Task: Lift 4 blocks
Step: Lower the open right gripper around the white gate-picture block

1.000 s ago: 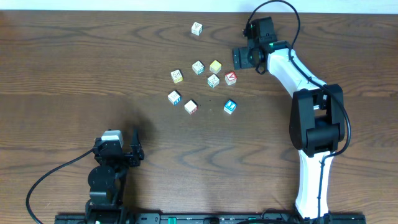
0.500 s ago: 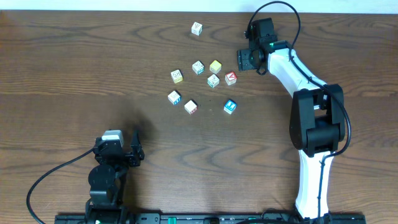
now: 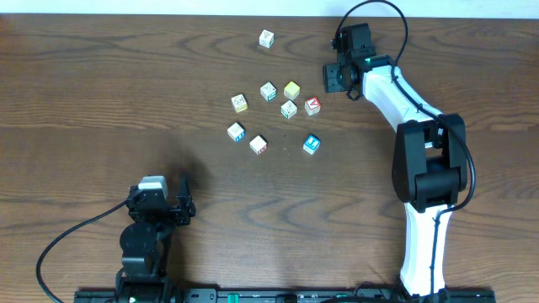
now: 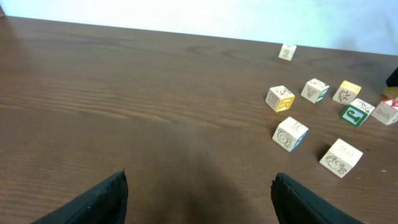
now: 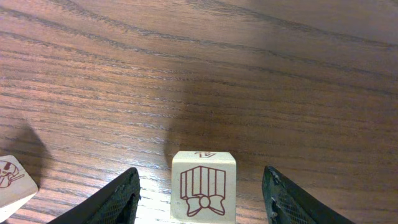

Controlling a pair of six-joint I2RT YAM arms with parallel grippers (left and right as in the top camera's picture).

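The table [image 3: 101, 101] holds the blocks [image 3: 289, 108], scattered at upper centre of the overhead view. My right pincer [image 5: 200, 174] stands partly open and empty. The nearest block [image 5: 203, 186] sits at bottom centre of my wrist view, between my fingers, with bare wood on either side. My left pincer [image 4: 199, 183] is wide open and empty at lower left. I judge the block light, stiff and smooth, so I'd pinch two opposite flat sides. Being a cube, it has no long axis. Its gift picture faces up, letter on the side.

The table [image 3: 84, 101] is dark brown wood with wavy lines. A pale wall [image 4: 186, 15] stands behind it. The light is soft.
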